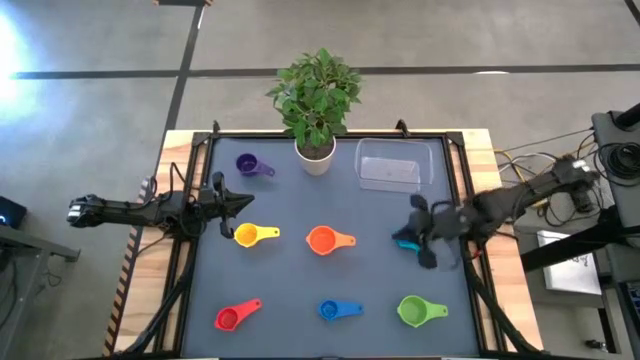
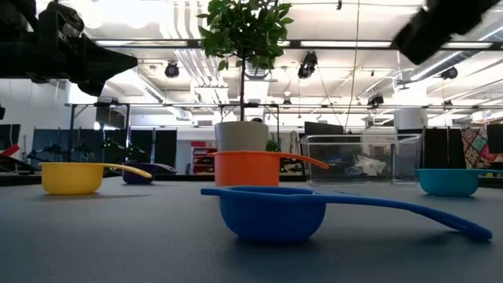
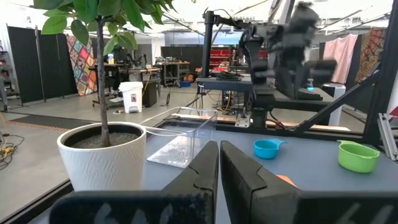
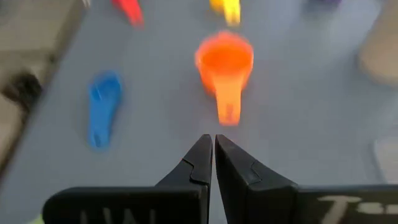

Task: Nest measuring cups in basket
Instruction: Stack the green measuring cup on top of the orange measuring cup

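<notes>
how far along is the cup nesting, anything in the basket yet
Nothing is done: the clear basket holds no cups. Purple, yellow, orange, red, blue and green cups lie apart on the table. The right tool, shut and holding nothing, hovers by the teal cup. The left tool waits, shut.

The grippers bear pale letters, only partly legible here. The cups, basket and pot show no labels or brand marks. Stuff far back in the room is too small to read.
</notes>
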`<action>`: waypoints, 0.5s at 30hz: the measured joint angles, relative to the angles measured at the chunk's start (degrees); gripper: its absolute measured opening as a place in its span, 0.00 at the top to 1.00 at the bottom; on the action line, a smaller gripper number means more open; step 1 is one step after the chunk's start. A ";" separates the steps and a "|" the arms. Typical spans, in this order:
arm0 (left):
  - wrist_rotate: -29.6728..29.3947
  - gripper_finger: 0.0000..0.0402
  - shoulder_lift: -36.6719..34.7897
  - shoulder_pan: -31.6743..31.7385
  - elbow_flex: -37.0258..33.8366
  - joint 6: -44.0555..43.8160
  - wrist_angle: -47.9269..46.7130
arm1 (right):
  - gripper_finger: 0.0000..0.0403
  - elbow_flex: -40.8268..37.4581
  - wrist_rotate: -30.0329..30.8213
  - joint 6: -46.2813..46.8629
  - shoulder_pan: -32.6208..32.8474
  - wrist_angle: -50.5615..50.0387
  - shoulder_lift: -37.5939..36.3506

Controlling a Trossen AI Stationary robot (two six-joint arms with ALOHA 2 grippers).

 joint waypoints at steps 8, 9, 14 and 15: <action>0.00 1.00 0.07 -0.01 -0.01 0.00 -0.11 | 0.98 3.98 5.78 17.84 17.69 -10.89 8.06; 0.00 1.00 0.07 -0.01 -0.01 0.00 -0.11 | 0.98 3.98 5.00 18.96 19.28 -11.17 8.82; 0.00 1.00 0.17 -0.01 -0.01 0.00 -0.10 | 0.90 3.94 -0.24 24.74 24.03 -13.12 13.97; 0.00 1.00 0.17 -0.01 -0.01 0.00 -0.16 | 0.87 3.89 -1.18 25.53 24.42 -13.53 14.99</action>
